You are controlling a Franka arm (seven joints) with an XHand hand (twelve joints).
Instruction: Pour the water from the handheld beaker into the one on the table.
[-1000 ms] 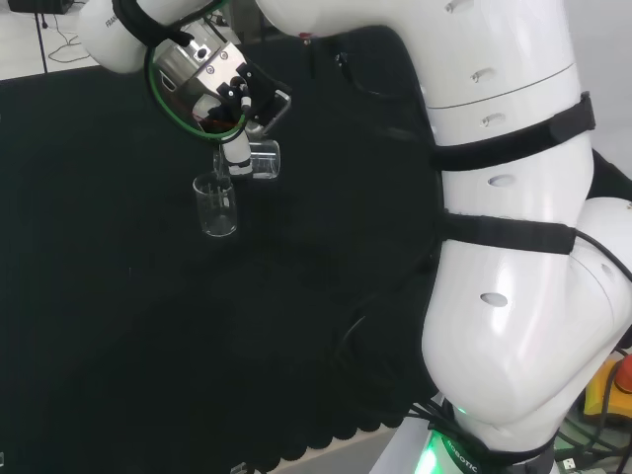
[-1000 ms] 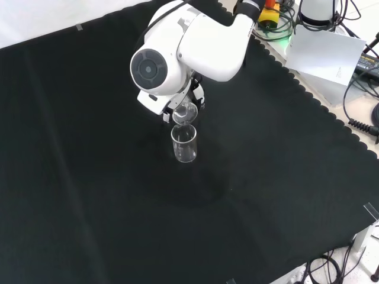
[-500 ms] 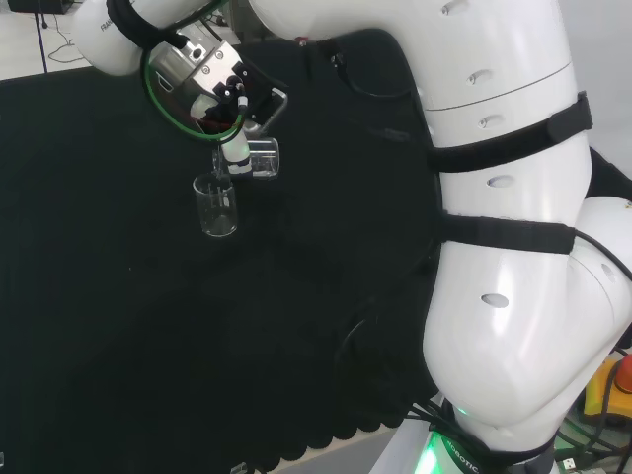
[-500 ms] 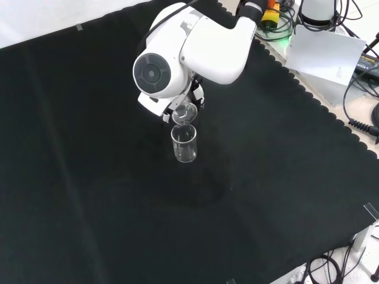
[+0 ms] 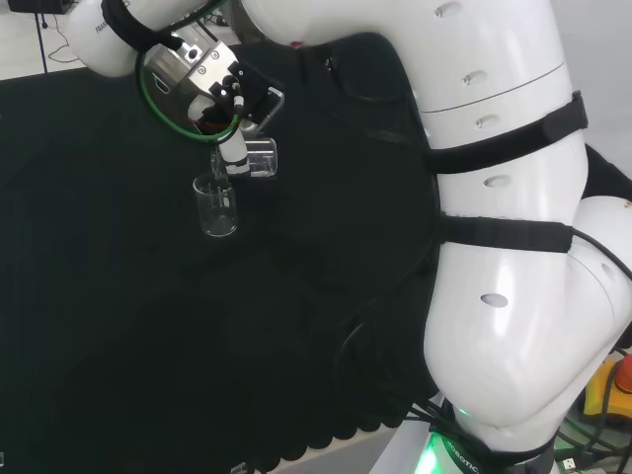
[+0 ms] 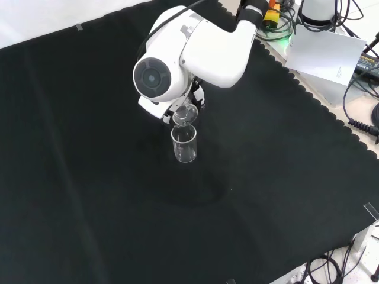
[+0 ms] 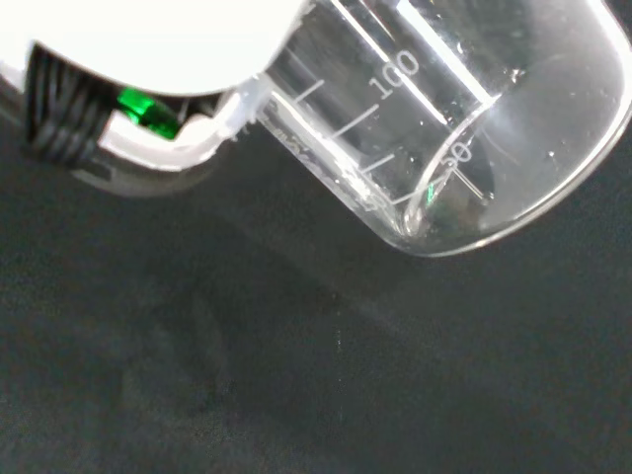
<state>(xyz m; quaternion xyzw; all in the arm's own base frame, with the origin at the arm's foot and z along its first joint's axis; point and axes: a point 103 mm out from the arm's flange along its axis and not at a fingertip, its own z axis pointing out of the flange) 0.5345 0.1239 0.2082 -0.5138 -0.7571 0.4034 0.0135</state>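
Just below the hand [image 5: 229, 109], a clear glass beaker [image 5: 216, 207] stands upright on the table [image 5: 99, 326], which is covered with black cloth. The hand has its fingers curled round a second clear beaker, the handheld beaker [image 5: 253, 159], and holds it tipped on its side, close to level, with its open end toward the standing beaker and its base pointing away from it. In the head view the mouth of the handheld beaker hangs over the rim of the standing beaker, above and slightly to the right of it. In the front view the arm's white link [image 6: 189, 50] with its round grey cap stands before the hand, and the handheld beaker [image 6: 185, 112] shows just under that link, directly above the standing beaker [image 6: 184, 144]; the two look nearly touching at the rim, though I cannot tell whether they meet. Close past the palm, the wrist view shows the handheld beaker [image 7: 434, 138] large and tilted, with printed scale marks on its wall and small droplets on the glass near its base. How much water is in either beaker cannot be told. A white part of the hand [image 7: 158, 39] lies against the beaker's wall there.
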